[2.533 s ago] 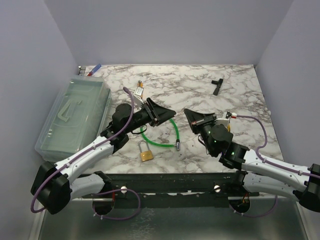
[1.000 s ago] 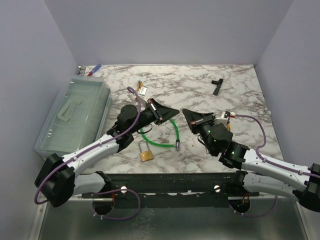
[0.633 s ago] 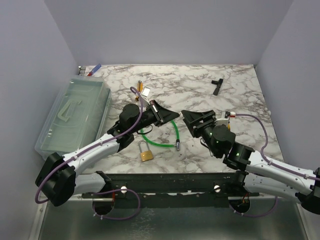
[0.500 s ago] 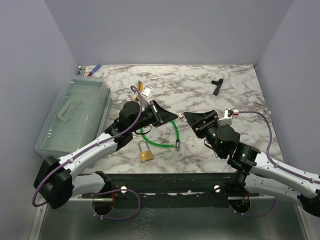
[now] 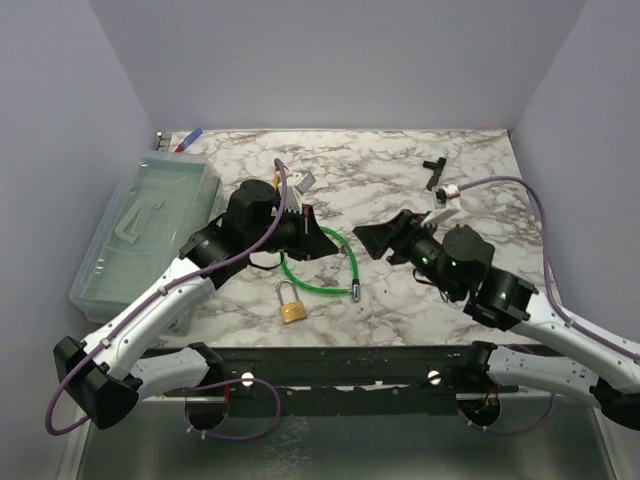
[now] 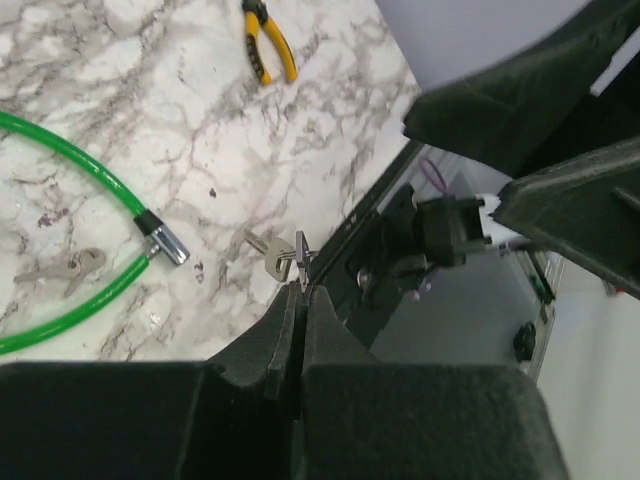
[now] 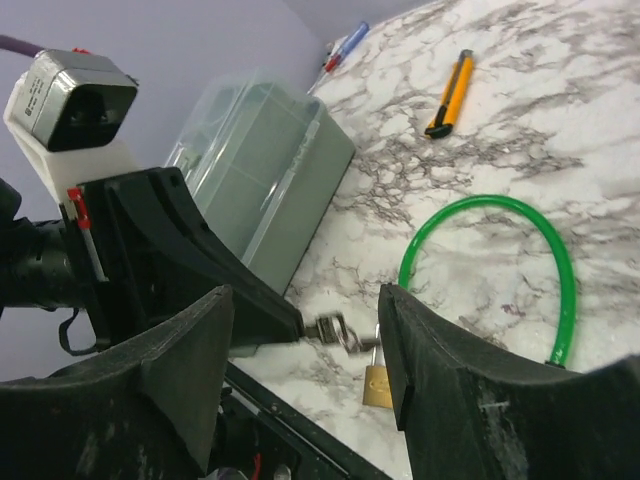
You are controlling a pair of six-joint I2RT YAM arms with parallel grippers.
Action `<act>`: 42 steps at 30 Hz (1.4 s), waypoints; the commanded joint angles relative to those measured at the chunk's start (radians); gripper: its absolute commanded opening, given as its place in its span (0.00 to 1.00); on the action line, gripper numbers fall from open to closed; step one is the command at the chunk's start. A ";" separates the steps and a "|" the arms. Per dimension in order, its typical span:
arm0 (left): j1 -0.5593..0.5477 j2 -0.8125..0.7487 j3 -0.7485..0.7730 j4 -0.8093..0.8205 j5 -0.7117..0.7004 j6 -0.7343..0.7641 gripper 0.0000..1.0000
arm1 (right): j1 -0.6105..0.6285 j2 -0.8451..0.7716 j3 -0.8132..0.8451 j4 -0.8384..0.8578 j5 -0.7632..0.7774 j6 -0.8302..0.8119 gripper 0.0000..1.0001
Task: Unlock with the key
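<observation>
My left gripper [image 5: 333, 249] [image 6: 300, 290] is shut on the thin silvery key [image 6: 299, 257] [image 7: 345, 330], which sticks out of its tips with a ring and a second small key dangling. It hangs high above the table. The small brass padlock [image 5: 291, 306] [image 7: 378, 385] lies on the marble below it, beside the green cable loop [image 5: 322, 268] [image 7: 560, 270]. My right gripper [image 5: 365, 238] [image 7: 310, 360] faces the left one from the right. It is open, with its fingers [image 7: 190, 370] spread either side of the key and not touching it.
A clear plastic box [image 5: 150, 230] [image 7: 260, 170] fills the left side. A yellow-handled tool [image 6: 265, 45] [image 7: 450, 95] lies behind the loop. A black T-shaped tool [image 5: 434, 170] sits at the back right and a pen [image 5: 188, 138] at the back left. A grey key-shaped piece [image 6: 65, 268] lies by the cable.
My right gripper has opened and its arm has turned and risen. The left arm has turned, still shut on the key.
</observation>
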 commanded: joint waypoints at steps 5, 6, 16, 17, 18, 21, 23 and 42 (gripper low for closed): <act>0.019 0.085 0.169 -0.380 0.148 0.250 0.00 | -0.395 0.211 0.134 -0.002 -0.790 -0.099 0.71; 0.024 0.088 0.174 -0.392 0.152 0.255 0.00 | -0.538 0.212 0.096 0.073 -0.967 -0.051 0.71; 0.055 0.109 0.181 -0.403 0.251 0.307 0.00 | -0.889 0.231 -0.098 0.374 -1.445 0.166 0.80; 0.058 0.108 0.175 -0.401 0.256 0.312 0.00 | -0.889 0.197 -0.103 0.346 -1.435 0.141 0.82; 0.059 0.108 0.170 -0.401 0.261 0.317 0.00 | -0.890 0.173 -0.106 0.314 -1.424 0.122 0.83; 0.063 0.109 0.163 -0.396 0.315 0.337 0.00 | -0.890 0.117 -0.132 0.268 -1.423 0.089 0.83; 0.062 0.114 0.160 -0.385 0.380 0.348 0.00 | -0.889 0.100 -0.174 0.350 -1.495 0.123 0.82; 0.062 0.240 0.254 -0.388 0.608 0.403 0.00 | -0.739 0.047 -0.275 0.444 -1.592 0.119 0.66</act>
